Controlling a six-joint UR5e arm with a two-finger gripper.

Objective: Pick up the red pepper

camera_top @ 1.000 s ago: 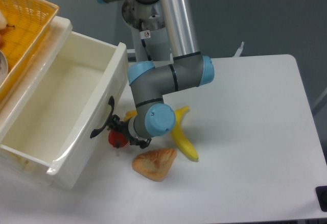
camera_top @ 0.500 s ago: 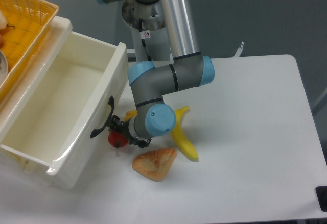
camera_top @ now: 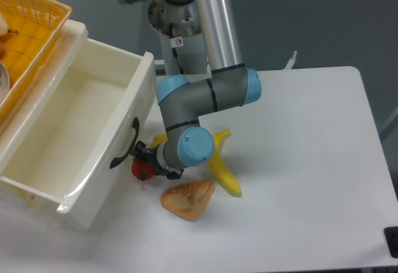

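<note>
The arm reaches down from the top of the view, its wrist bent low over the white table (camera_top: 298, 161), and the gripper (camera_top: 151, 163) sits right at the red pepper (camera_top: 142, 170). The pepper lies on the table just in front of the open white drawer (camera_top: 68, 142), close under the drawer's black handle (camera_top: 124, 145). The dark fingers flank the pepper and look to be touching it, but the wrist's blue cap hides most of them, so whether they are pinching it or merely set around it cannot be told from here.

Compared with half a second ago, almost nothing differs: the pepper is in the same spot beside the drawer front, and the wrist has shifted only a hair (if at all). The same holds against the picture a second back.

Behind the wrist a sliver of the yellow pepper (camera_top: 159, 140) shows, mostly hidden. A banana (camera_top: 224, 170) lies just right of the wrist, curving toward the near edge, and the orange-tan bread piece (camera_top: 188, 199) rests beside its lower end, near the pepper but apart from it. A yellow woven basket (camera_top: 28, 30) stands at the upper left above the drawer.
</note>
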